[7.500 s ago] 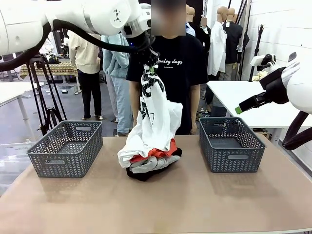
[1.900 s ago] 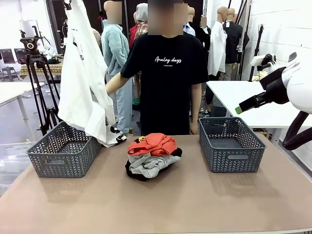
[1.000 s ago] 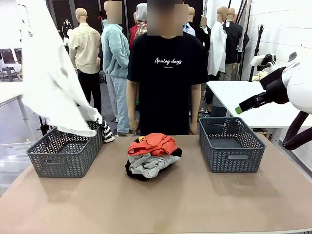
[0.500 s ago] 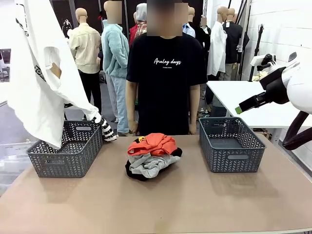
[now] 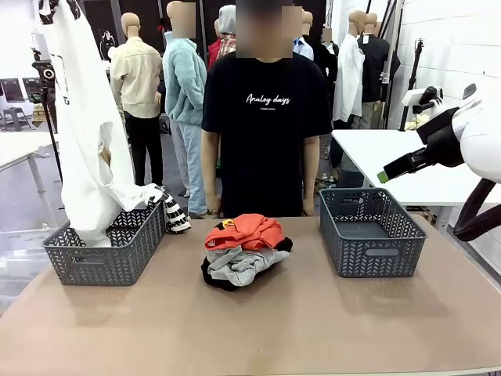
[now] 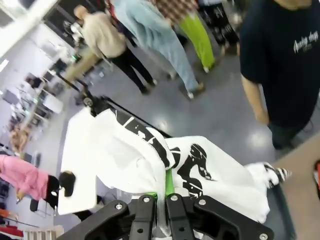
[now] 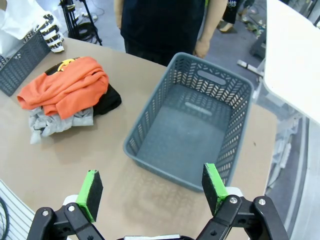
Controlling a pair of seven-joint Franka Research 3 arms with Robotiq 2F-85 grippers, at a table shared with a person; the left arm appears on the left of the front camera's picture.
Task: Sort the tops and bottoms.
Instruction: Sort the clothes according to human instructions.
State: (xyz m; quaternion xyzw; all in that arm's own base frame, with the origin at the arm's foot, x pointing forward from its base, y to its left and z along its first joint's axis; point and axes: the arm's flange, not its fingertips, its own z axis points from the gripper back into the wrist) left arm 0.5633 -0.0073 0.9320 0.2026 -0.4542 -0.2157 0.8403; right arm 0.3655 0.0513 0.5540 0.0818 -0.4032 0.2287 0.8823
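A white shirt with black print hangs from above the picture's top left, its lower end inside the left grey basket. One striped cuff drapes over that basket's right rim. In the left wrist view my left gripper is shut on the white shirt. At the table's middle lies a pile: an orange shirt on top, a light grey shirt under it, a black garment at the bottom. My right gripper hovers open, high above the right basket, nothing between its fingers.
A person in a black printed tee stands at the far edge behind the pile, arms down. The right basket holds nothing. A white table stands at the back right. The brown table's front half is bare.
The white shirt has swung right and come down, so its lower end now rests in the left basket. The pile, the person and my right arm have stayed put.
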